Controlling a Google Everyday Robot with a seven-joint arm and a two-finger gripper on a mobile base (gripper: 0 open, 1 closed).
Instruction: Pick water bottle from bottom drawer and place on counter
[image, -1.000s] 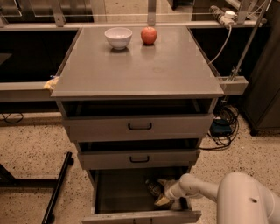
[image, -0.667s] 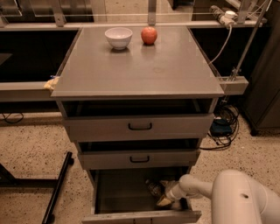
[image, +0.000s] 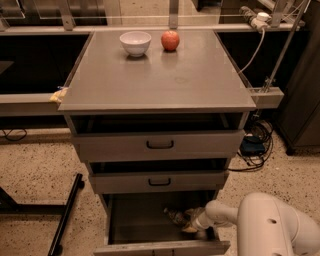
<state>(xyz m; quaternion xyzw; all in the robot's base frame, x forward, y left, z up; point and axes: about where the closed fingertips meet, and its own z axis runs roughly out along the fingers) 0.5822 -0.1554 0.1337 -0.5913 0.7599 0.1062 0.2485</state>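
Note:
The bottom drawer (image: 135, 225) of the grey cabinet stands pulled open. The water bottle (image: 176, 216) lies on its side in the drawer's right part, only partly visible. My gripper (image: 191, 224) reaches into the drawer from the right on the white arm (image: 260, 225) and sits right at the bottle. The counter (image: 160, 75) is the flat grey top of the cabinet, above two shallower drawers with black handles.
A white bowl (image: 135, 43) and a red apple (image: 170, 40) stand at the back of the counter. The top drawer (image: 160, 145) and middle drawer (image: 159, 181) are slightly open. A black stand leg (image: 67, 215) lies on the floor left. Cables (image: 255, 147) hang at the right.
The arm has shifted slightly in the drawer; the gripper stays at the bottle. The bottle has also shifted slightly.

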